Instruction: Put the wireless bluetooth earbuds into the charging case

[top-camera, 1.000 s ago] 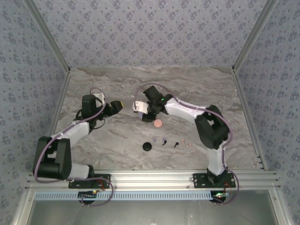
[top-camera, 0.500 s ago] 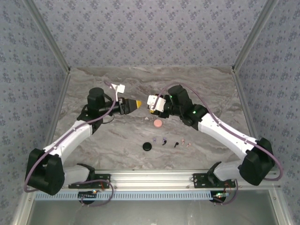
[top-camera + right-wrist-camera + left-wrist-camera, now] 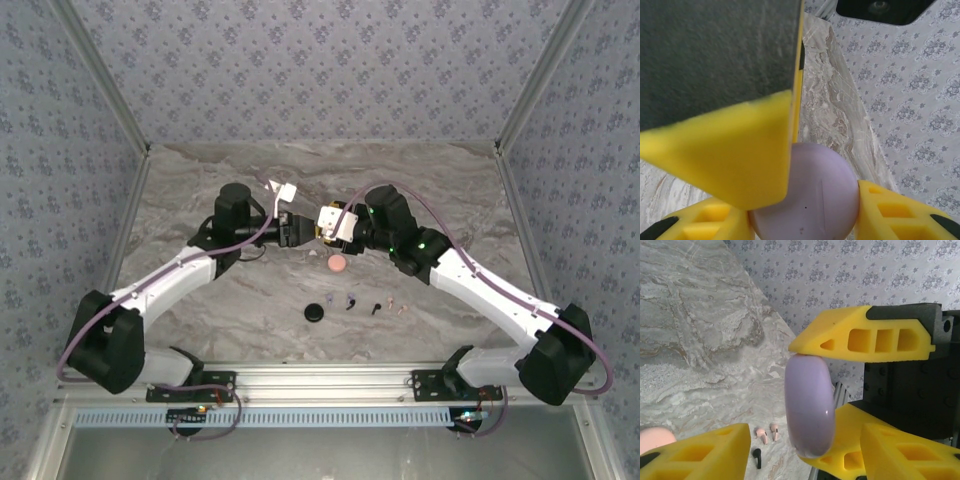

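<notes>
Low in the centre of the top view, tiny stemmed lilac earbuds point(image 3: 331, 298), a black earbud point(image 3: 376, 308) and pale pink earbuds point(image 3: 392, 304) lie in a row on the marbled table point(image 3: 200, 190). A black disc point(image 3: 315, 312) sits just left of them, and a pink disc point(image 3: 338, 263) lies a little higher. Above that, the right tool point(image 3: 320, 230) clamps a smooth, closed lilac charging case point(image 3: 809, 405) by its rim. The left tool point(image 3: 306, 229) is parted around the case, one finger clear of it.
</notes>
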